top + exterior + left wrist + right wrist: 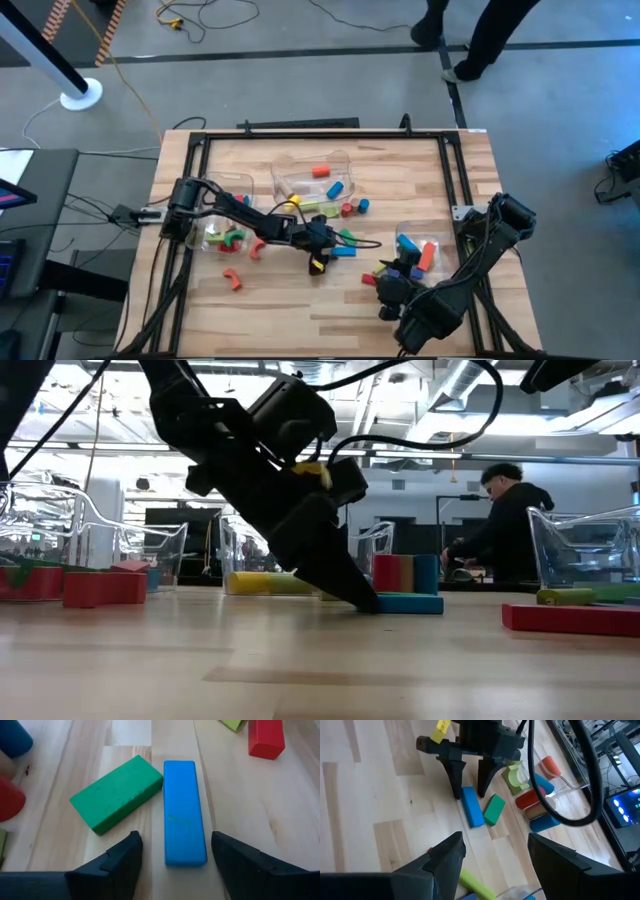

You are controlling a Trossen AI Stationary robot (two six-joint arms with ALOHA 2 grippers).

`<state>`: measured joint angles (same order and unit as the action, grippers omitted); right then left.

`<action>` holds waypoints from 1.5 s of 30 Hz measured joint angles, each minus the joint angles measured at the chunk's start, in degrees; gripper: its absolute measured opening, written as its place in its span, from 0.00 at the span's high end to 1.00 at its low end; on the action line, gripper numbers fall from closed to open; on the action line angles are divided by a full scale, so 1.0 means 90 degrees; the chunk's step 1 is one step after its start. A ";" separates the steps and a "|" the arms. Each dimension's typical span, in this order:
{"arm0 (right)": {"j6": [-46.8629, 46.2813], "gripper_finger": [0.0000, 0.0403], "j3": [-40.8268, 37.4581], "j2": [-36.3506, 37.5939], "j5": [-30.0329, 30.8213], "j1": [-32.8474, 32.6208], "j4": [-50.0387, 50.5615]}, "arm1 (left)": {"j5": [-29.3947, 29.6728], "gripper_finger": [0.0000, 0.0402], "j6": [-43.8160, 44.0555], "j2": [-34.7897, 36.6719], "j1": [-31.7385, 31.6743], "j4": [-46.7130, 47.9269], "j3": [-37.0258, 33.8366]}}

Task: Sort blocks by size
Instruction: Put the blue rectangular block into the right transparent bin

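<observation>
A blue bar point(184, 812) lies flat on the wooden table, with a green block point(117, 792) flat beside it and touching one of its corners. My left gripper point(175, 852) is open and low over the table middle point(322, 250). Its fingers point down and stand on either side of the bar's near end, with a gap at each side. The right wrist view shows this from farther off: the left gripper point(469, 790), the bar point(472, 809) and the green block point(494, 809). My right gripper point(492, 855) is open and empty, above the table at the front right point(388, 288).
Three clear bins hold blocks: one at the far middle point(340, 160), one at the left point(205, 240), one at the right point(440, 245). Red arches point(232, 280) lie loose at the front left. Red and blue blocks point(352, 207) and a yellow-green cylinder point(475, 882) lie near the grippers.
</observation>
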<state>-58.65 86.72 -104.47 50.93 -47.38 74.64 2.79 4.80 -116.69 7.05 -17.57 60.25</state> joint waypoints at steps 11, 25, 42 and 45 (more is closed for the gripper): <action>-0.0009 0.37 0.0000 0.0000 0.0017 0.0003 -0.0054 | 0.0082 0.66 -0.0168 -0.0055 0.0007 0.0020 0.0032; -0.0061 0.37 0.0000 0.0002 0.0020 -0.0027 -0.0050 | 0.0101 0.73 -0.0248 -0.0063 0.0012 0.0041 0.0027; 0.1660 0.37 -0.0137 0.0002 0.0465 -0.0005 -0.1278 | -0.1285 0.73 -0.0715 0.1013 0.0015 0.0964 -0.0006; 0.2438 0.37 -0.0269 0.0002 0.0561 0.0062 -0.1903 | -0.1619 0.73 -0.0751 0.1423 0.0010 0.1299 -0.0005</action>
<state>-36.71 84.30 -104.44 55.98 -46.82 57.52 -11.78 -1.96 -103.88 7.14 -5.87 60.20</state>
